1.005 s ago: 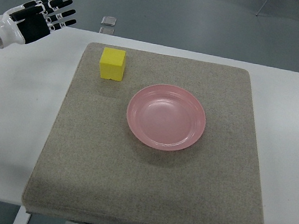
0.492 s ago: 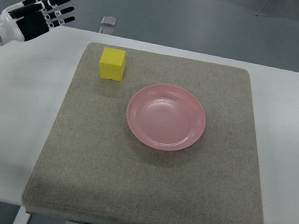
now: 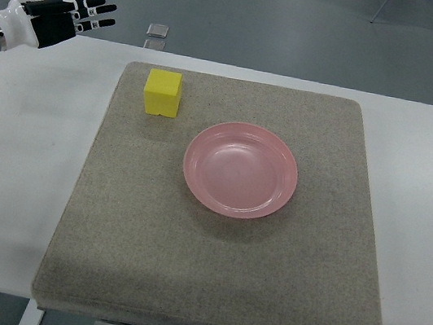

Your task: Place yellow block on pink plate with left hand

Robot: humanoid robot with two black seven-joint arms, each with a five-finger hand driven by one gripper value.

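Since a second ago the black-and-white robot left hand (image 3: 58, 7) has lifted a little and drifted toward the far edge of the table, its fingers now reaching more to the right than before; nothing else on the table has shifted.

From the one overhead camera, the left hand comes in at the upper left corner, hanging over the far left corner of the white tabletop (image 3: 21, 148). Its fingers (image 3: 93, 3) are spread out straight and hold nothing. The hand is well apart from everything on the mat, off to the left of it and a bit farther back.

A square grey felt mat (image 3: 215, 278) covers most of the table. The small yellow foam block (image 3: 162, 92) sits upright on the mat near its far left corner, untouched. The round pink plastic plate (image 3: 241, 169) lies near the middle of the mat, nearer to the robot and to the right of the block; the two are near each other but not touching, with a strip of bare felt between them. The plate has nothing on it.

Beyond the table's far edge, a small grey square object (image 3: 157, 30) lies on the floor, too small to make out further.
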